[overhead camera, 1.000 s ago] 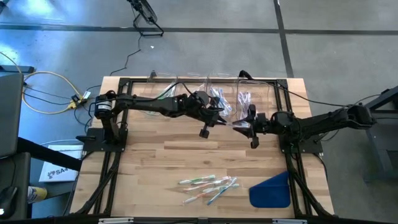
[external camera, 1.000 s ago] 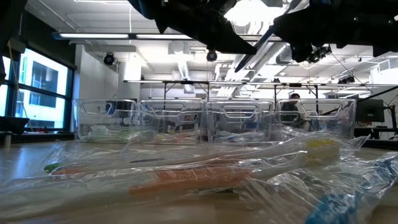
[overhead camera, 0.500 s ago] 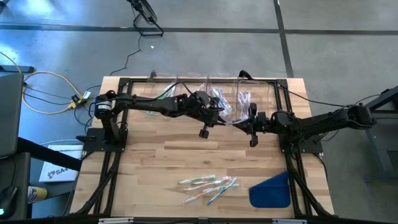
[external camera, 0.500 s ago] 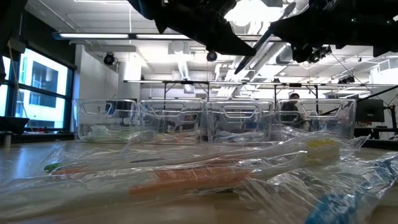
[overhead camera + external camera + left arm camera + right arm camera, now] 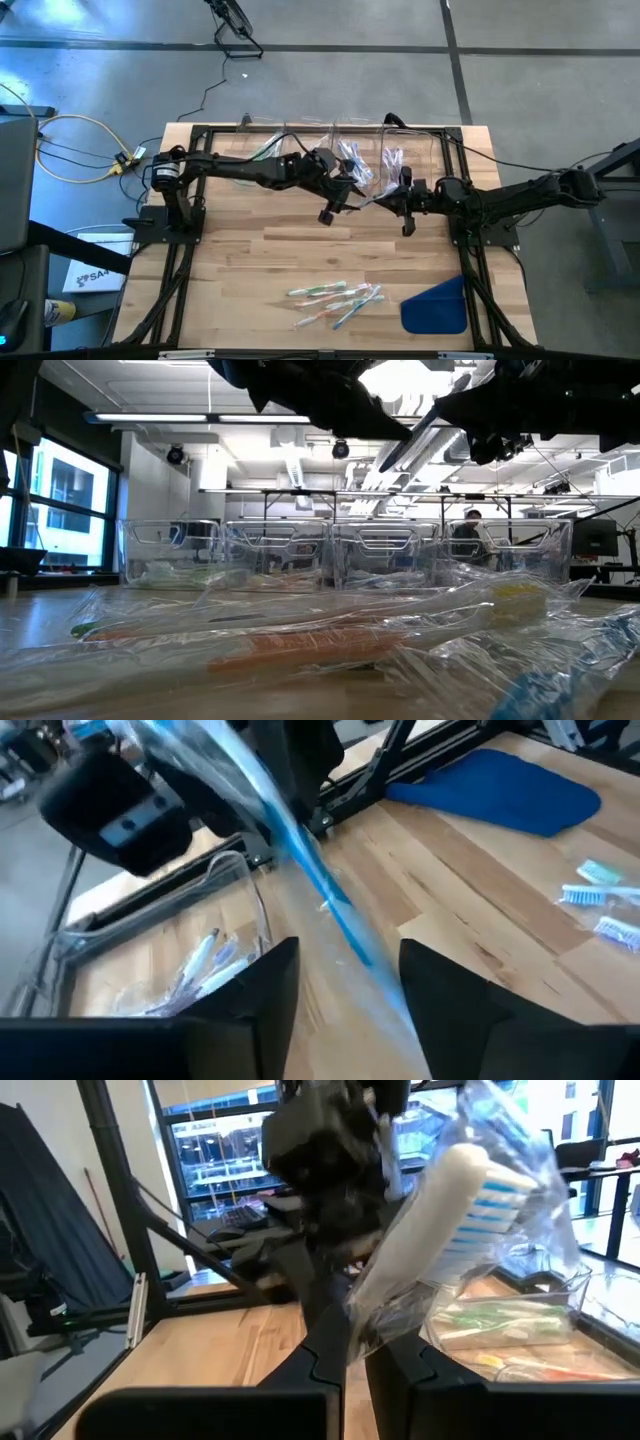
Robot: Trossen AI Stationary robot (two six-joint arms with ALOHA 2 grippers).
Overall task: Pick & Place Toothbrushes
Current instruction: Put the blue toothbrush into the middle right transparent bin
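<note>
Loose toothbrushes: a cluster of thin wrapped toothbrushes (image 5: 337, 301) is seen at lower centre.
Right gripper (image 5: 385, 201): clamped on a blue-striped wrapped toothbrush (image 5: 452, 1220), centre frame.
Left gripper (image 5: 345, 199): fingers parted around the same toothbrush.
Clear bins (image 5: 340, 140): upper centre.

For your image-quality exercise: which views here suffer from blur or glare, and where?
Low view: the wrapped toothbrushes nearest the lens are out of focus, and the ceiling light glares. Left wrist view: the blue toothbrush is motion-smeared. Right wrist view: the windows are overexposed.
</note>
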